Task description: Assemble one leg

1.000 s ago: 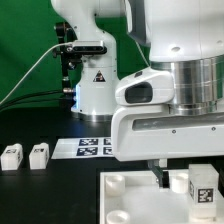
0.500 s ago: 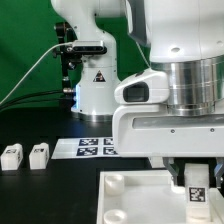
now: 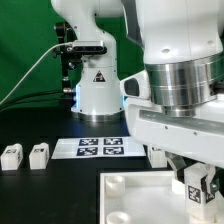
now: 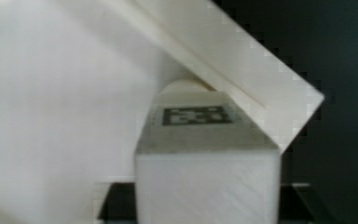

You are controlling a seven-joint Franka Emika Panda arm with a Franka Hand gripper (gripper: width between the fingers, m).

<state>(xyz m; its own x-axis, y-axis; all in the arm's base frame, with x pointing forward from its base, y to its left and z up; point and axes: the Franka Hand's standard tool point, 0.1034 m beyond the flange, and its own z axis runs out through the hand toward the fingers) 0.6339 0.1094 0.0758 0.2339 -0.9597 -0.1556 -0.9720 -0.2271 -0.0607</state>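
My gripper point(image 3: 197, 186) is shut on a white leg point(image 3: 198, 179) with a black-and-white tag and holds it upright over the corner of the white square panel point(image 3: 135, 196) at the exterior view's right. In the wrist view the leg point(image 4: 202, 150) fills the space between the dark fingers point(image 4: 123, 203), with the panel's corner point(image 4: 247, 70) just beyond it. Whether the leg touches the panel is hidden. Two more legs point(image 3: 12, 155) point(image 3: 38, 153) lie on the black table at the exterior view's left.
The marker board point(image 3: 100, 147) lies on the table in front of the arm's white base point(image 3: 98, 95). Another small white block point(image 3: 157, 154) shows beside the board, partly hidden by the arm. Green backdrop behind.
The arm's wrist has turned. The held leg has stayed over the panel's corner.
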